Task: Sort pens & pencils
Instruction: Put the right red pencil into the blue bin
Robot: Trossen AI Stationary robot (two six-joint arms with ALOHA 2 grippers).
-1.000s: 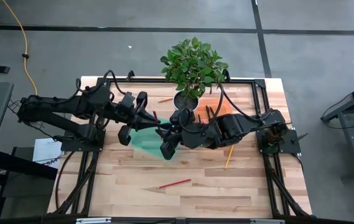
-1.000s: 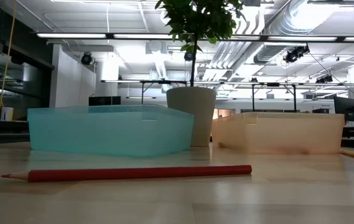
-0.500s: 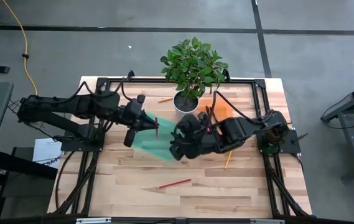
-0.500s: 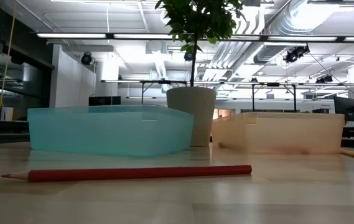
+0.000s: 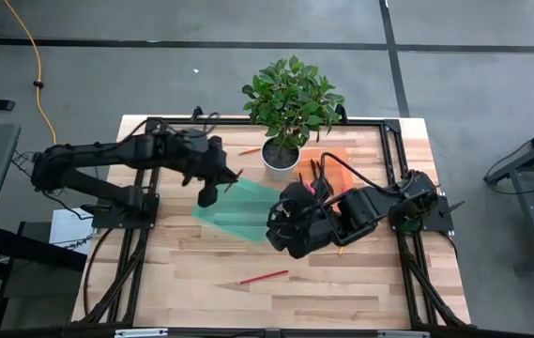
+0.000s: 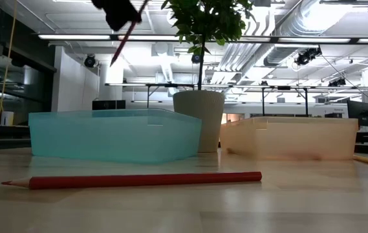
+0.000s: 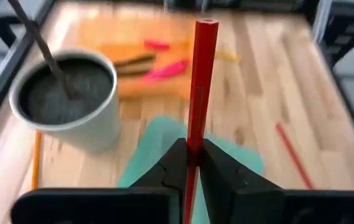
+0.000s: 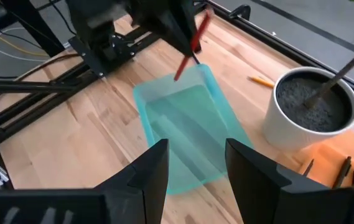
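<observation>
Currently L pincer (image 7: 192,163) is clamped on a red pencil (image 7: 200,87), held in the air over the teal tray (image 5: 238,211), which sits mid-worktop just left of centre. In low view the pencil (image 6: 127,35) hangs tilted, tip down, well above the tray wall (image 6: 112,136). R pincer (image 8: 195,162) has fingers apart, nothing between them, hovering near the tray's right end, by the orange tray (image 5: 328,161) toward the rear edge. Orange tray holds pink pens (image 7: 164,70) and dark pens (image 8: 344,171). Plant pot (image 5: 281,153) stands between the two trays at the rear. Loose on the worktop (image 5: 201,272): one red pencil (image 5: 264,277) near the front edge, one orange pencil (image 5: 249,150) by the pot near the rear edge, one yellow pencil (image 5: 344,242) partly under the R arm.
</observation>
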